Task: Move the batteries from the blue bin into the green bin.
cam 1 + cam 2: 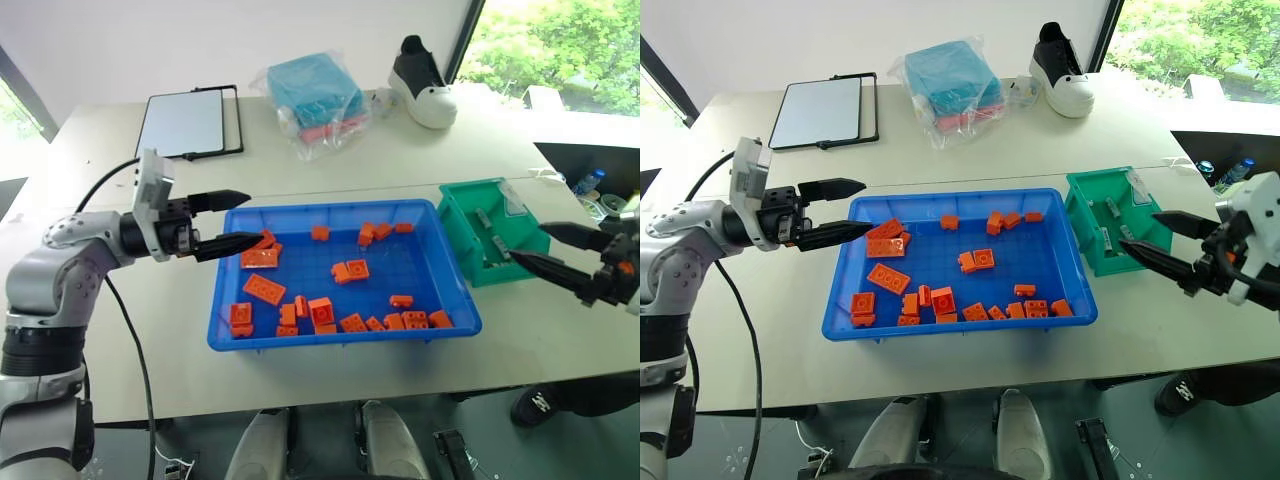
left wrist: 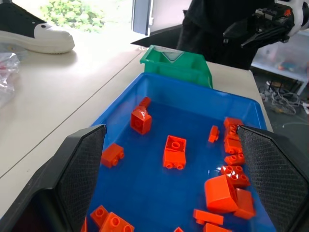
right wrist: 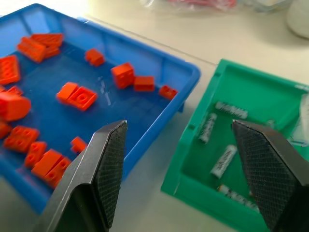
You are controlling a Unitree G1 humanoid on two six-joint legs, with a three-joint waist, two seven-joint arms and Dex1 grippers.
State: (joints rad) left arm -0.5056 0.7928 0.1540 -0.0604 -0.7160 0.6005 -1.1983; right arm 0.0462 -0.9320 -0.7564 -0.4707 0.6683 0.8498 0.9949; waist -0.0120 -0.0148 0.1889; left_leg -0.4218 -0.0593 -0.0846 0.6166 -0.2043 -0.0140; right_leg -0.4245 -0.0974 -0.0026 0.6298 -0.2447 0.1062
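Silver batteries (image 3: 223, 163) lie in the green bin (image 1: 462, 228), about four of them by the right wrist view, some lengthwise along the bin's long side and one nearly across it; none can be made out among the orange bricks (image 1: 263, 288) scattered over the blue bin (image 1: 300, 340). By that showing the transfer looks done or close to it, though a battery tucked against a brick could escape notice. The right gripper (image 1: 548, 250) hangs just off the green bin's outer side, its two black fingers spread wide with nothing between them, pointing back across the green bin toward the blue one. The left gripper (image 1: 230, 221) sits at the blue bin's opposite short end, fingers also well apart and empty, pointing level along the bin's length, one tip over the rim near the bricks in that corner. Should any battery remain, the relation that counts is which half of the blue bin it lies in: the right arm is nearer the green bin and that end, the left arm nearer the far end, which would mean a carry across the whole tray. The batteries carry dark print that cannot be read, and the clear label tab (image 1: 513, 204) on the green bin shows no legible writing.
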